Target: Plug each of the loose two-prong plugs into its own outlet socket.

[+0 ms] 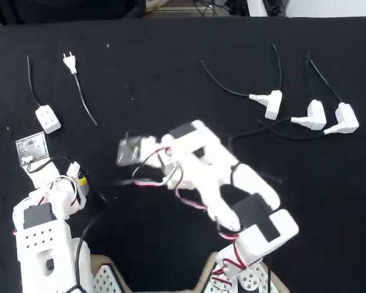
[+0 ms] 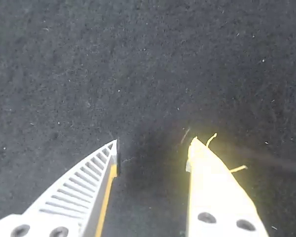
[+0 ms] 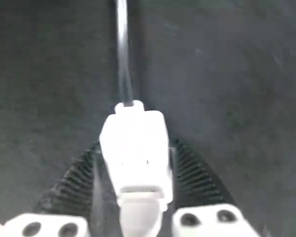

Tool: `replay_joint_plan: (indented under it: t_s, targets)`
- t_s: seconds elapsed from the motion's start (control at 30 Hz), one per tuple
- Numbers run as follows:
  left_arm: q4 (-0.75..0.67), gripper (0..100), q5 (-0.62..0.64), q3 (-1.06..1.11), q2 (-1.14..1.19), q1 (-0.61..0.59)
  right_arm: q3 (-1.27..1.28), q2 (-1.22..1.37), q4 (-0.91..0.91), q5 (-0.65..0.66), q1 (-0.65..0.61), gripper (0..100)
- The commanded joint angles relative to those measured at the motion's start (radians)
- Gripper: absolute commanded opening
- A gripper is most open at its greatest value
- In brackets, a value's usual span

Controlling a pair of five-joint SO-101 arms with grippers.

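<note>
My right gripper (image 3: 135, 163) is shut on a white outlet socket; its dark cable (image 3: 122, 54) runs away from the fingers. In the high view this gripper (image 1: 129, 150) hangs over the table's middle left. My left gripper (image 2: 153, 145) is open over bare black cloth, near the left edge (image 1: 30, 148). A loose two-prong plug (image 1: 69, 60) with a black cable lies at the far left. A white outlet socket (image 1: 47, 118) lies just beyond the left gripper.
At the far right lie three white plug-and-socket pairs (image 1: 271, 102), (image 1: 314, 116), (image 1: 344, 119), joined, with black cables curling across the cloth. The black table (image 1: 140, 79) has bare cloth between the two groups.
</note>
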Motion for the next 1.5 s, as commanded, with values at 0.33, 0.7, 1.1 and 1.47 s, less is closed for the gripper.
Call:
replay_joint_plan:
  t_s: [0.33,0.7,1.1,1.47]
  targets:
    - [-0.015,23,0.008,-0.056,-0.012,0.010,-0.372,-0.081,-0.025,-0.658,0.482,1.1]
    - [-0.015,23,0.005,-0.048,-0.012,0.024,-0.777,0.392,0.046,-0.704,0.546,2.9]
    - [-0.017,23,0.005,-0.047,-0.012,0.025,-1.346,0.512,0.486,-0.753,0.499,20.0]
    - [-0.035,24,-0.098,-0.191,-0.002,-0.008,-1.388,0.266,0.638,-0.807,0.354,19.8]
